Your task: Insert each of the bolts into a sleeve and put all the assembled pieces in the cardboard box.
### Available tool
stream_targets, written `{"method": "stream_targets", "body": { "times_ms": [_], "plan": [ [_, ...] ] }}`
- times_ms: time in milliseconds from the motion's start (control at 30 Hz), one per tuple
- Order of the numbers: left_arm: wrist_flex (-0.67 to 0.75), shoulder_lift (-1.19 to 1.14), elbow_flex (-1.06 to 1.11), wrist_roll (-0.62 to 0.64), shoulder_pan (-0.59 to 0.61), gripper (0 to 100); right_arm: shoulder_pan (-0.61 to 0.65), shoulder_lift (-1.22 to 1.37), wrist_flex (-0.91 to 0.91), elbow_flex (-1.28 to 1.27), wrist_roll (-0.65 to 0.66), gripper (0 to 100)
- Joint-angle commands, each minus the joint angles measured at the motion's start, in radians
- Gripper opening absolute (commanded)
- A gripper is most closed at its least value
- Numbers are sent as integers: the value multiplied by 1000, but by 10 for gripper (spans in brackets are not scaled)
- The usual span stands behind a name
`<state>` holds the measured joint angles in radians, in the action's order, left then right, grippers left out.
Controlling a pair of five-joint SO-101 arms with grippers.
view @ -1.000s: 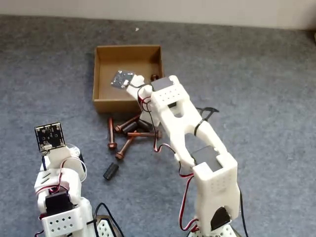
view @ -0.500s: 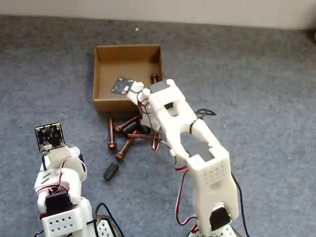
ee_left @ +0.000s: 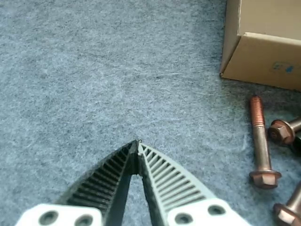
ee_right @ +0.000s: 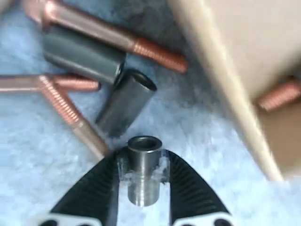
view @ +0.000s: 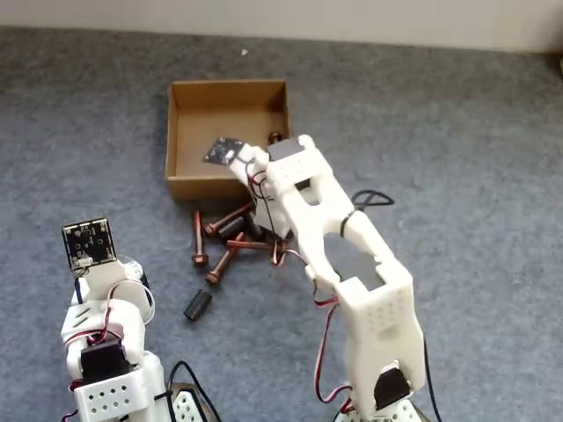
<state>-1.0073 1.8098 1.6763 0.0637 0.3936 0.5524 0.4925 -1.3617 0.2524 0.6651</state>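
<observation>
While bolts point(ee_left: 257, 136) and sleeves point(ee_right: 124, 106) are left unjoined on the tabletop point(view: 457, 132) beside the cardboard box point(view: 211, 186), one sleeve point(ee_right: 142, 188) is clasped by the fingers point(ee_right: 188, 188) of the right gripper point(ee_right: 143, 162), those of the left gripper point(ee_left: 138, 146) pressed together, empty.

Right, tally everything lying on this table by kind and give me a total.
Bolts: 5 (four on the carpet, one in the box)
Sleeves: 4 (one held in the right gripper)
Cardboard box: 1
Total: 10 things that I can see
</observation>
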Motion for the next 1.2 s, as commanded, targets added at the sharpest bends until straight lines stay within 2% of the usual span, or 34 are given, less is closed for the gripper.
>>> {"method": "stream_targets", "body": {
  "times_ms": [0,267,700,833,1000,1167],
  "plan": [
    [25,7,19,-14,2,7,-18,-180,-62,31,-74,5],
    [26,7,19,-14,-1,7,-19,-377,-96,-154,-184,5],
    [29,7,19,-26,-2,7,-38,-822,183,-762,-334,5],
    [25,7,19,-133,-5,7,-90,-877,246,-874,-362,5],
    [5,7,19,-258,-73,7,-189,-878,361,-981,-367,5],
    [-12,8,16,-376,-130,7,-255,-878,484,-1079,-462,5]
  ]
}}
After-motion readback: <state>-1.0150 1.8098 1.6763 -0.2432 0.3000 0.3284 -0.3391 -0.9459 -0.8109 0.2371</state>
